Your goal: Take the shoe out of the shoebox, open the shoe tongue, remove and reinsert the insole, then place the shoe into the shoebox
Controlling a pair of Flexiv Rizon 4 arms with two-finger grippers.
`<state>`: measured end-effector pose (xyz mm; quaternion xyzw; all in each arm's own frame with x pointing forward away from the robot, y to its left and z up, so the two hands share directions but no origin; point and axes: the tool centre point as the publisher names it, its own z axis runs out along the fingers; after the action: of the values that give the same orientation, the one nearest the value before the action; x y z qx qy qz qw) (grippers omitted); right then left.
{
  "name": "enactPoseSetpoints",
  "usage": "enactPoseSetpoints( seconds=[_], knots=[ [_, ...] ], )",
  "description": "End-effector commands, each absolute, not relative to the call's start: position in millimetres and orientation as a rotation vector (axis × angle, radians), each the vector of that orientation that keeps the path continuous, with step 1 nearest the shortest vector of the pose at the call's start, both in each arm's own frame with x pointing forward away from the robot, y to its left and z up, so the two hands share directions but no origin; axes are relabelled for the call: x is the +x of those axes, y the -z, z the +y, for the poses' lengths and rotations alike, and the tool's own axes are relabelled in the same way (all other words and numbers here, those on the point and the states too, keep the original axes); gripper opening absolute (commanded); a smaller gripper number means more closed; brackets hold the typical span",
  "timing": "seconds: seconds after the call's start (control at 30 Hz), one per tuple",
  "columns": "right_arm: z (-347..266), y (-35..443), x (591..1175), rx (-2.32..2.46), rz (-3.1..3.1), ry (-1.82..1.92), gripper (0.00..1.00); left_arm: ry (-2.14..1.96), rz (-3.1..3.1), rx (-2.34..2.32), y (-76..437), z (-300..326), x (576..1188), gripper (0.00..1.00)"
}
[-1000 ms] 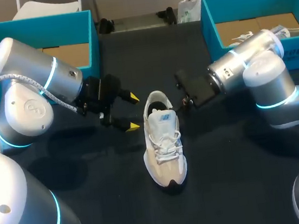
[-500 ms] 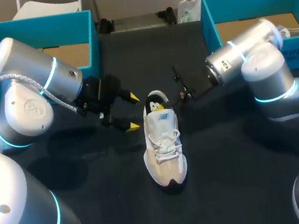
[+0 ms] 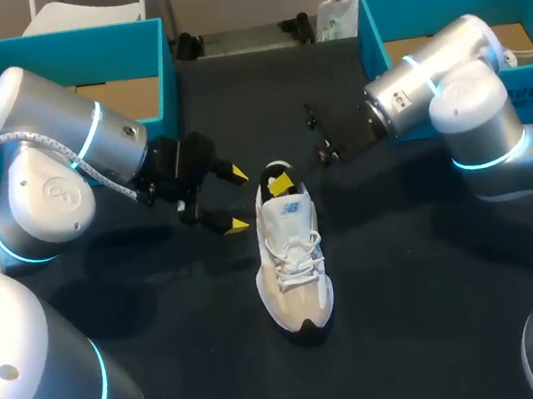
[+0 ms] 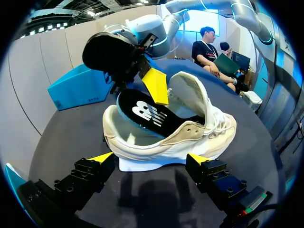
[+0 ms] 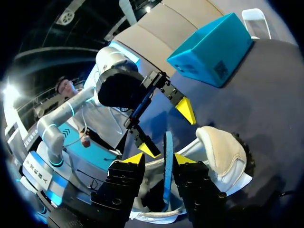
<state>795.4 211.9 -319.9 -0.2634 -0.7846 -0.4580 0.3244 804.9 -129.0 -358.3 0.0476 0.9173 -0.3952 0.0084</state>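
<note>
Suede and mesh shoe (image 3: 295,274); matt foam insole (image 4: 147,114); matt cloth table (image 3: 404,290).

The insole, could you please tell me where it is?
The insole sits mid-table in the head view, partly raised out of the shoe at its heel, pinched by the right gripper; the open left gripper is beside the shoe.

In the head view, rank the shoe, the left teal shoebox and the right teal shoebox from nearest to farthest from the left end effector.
1. Shoe: mid-table, just to the right of the left end effector.
2. Left shoebox: behind that end effector, at the table's far left corner.
3. Right shoebox: across the table, at the far right corner.
</note>
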Motion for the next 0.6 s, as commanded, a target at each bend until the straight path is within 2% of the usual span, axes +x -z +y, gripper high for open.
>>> enactPoseSetpoints(
  seconds=[0.03, 0.6],
  knots=[
    [210.0, 311.1, 801.7, -0.681, -2.084, 1.191, 0.38, 1.229, 2.869, 0.149, 357.9, -129.6, 805.0, 1.00],
    [187.4, 271.6, 831.8, -0.624, -2.204, 1.229, 0.39, 1.229, 2.869, 0.149, 357.9, -129.6, 805.0, 1.00]
  ],
)
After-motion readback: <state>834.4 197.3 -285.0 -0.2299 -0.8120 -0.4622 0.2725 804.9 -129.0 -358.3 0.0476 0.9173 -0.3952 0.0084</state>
